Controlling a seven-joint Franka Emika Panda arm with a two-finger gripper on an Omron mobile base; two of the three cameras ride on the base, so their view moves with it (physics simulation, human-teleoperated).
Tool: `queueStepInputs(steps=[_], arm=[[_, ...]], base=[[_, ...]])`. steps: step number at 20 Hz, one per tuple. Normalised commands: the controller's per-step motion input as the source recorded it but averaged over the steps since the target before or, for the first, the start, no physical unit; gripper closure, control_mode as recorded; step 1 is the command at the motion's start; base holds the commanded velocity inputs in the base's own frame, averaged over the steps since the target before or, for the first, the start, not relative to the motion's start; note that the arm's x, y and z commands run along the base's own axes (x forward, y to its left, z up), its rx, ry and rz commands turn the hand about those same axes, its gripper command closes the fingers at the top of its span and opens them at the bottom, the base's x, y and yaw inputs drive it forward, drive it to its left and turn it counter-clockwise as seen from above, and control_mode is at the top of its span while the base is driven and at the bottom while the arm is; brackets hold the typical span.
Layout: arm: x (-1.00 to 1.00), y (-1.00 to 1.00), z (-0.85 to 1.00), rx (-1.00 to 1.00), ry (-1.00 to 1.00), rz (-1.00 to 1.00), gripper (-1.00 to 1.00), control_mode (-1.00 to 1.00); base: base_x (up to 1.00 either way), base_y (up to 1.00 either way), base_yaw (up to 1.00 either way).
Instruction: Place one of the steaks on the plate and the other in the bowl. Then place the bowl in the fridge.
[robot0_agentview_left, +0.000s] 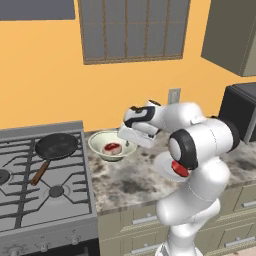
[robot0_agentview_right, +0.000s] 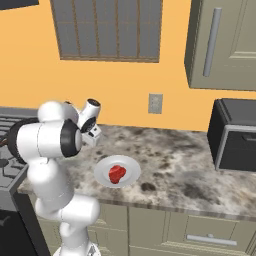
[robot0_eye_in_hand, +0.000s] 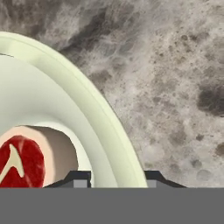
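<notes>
Bowl (robot0_agentview_left: 112, 145): on counter (robot0_agentview_left: 135, 180) beside stove (robot0_agentview_left: 45, 175), one steak (robot0_agentview_left: 112, 148) inside; rigid, likely light, glaze probably slick; best held at flared rim, which gripper (robot0_eye_in_hand: 117, 177) straddles, whether clamped I cannot tell.

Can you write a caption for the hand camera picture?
Gripper straddling the rim of the bowl, a steak inside.

Two rear overviews, one close-up

Speckled stone counter (robot0_agentview_right: 190, 165) carries bowl (robot0_agentview_left: 100, 145) and plate (robot0_agentview_right: 102, 172)
</notes>
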Motion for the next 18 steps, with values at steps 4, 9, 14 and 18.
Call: queueStepInputs(steps=[4,9,14,18], arm=[[-0.89,-0.04,0.94,0.12,0.1,-0.22,1.0,-1.0],[-1.0,-0.33,0.97,0.02,0.09,-0.17,1.0,-1.0],[-0.46,-0.67,0.16,-0.32,0.14,-0.3,1.0,-1.0],[-1.0,-0.7,0.17,-0.06,-0.1,-0.19,1.0,-1.0]], base=[[0.0,0.0,0.0],[0.0,0.0,0.0],[0.0,0.0,0.0],[0.0,0.0,0.0]])
